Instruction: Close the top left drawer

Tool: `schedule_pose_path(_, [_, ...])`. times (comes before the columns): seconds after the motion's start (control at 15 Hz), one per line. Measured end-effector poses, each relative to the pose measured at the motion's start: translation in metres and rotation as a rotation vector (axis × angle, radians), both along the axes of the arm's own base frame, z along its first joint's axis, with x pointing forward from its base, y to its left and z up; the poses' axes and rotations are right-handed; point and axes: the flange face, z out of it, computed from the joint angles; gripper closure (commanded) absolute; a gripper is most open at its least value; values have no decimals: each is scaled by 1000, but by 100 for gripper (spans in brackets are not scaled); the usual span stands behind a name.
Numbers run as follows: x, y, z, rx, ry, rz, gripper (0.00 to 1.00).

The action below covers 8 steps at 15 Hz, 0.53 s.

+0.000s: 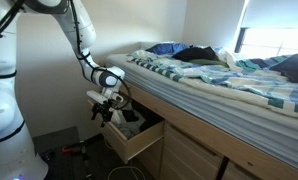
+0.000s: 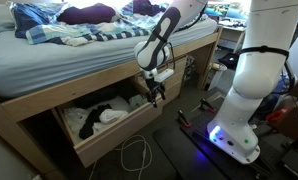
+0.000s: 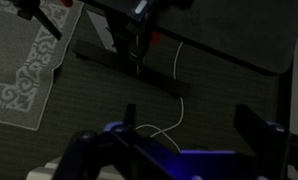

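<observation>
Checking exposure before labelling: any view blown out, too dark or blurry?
In an exterior view the bright window is blown out and the light natural-wood open drawer sits in shadow; in an exterior view that drawer is evenly lit, clothes readable; wrist view is dim and soft, white cable visible.

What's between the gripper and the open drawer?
Nothing. In an exterior view the gripper hangs right at the front corner of the top left drawer; the gap is bare.

The top left drawer (image 2: 124, 138) stands pulled out from the bed frame (image 2: 9, 125), below the bedding (image 2: 59, 30). Clothes (image 2: 94, 118) lie inside it. The claw (image 2: 155, 95) hangs just beside its outer corner, and a cable (image 2: 139, 155) lies on the floor in front.
</observation>
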Motion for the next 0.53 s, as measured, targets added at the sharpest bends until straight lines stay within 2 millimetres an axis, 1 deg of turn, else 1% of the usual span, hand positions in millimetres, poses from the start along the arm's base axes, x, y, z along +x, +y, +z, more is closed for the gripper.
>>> schedule_pose_path(0.27, [0,0,-3,-2,3,-3,0])
schedule_pose_path(0.4, [0,1,-12,1,-10,-15,0])
schedule_pose_path(0.53, [-1,5,-27,8,-40,-37,0])
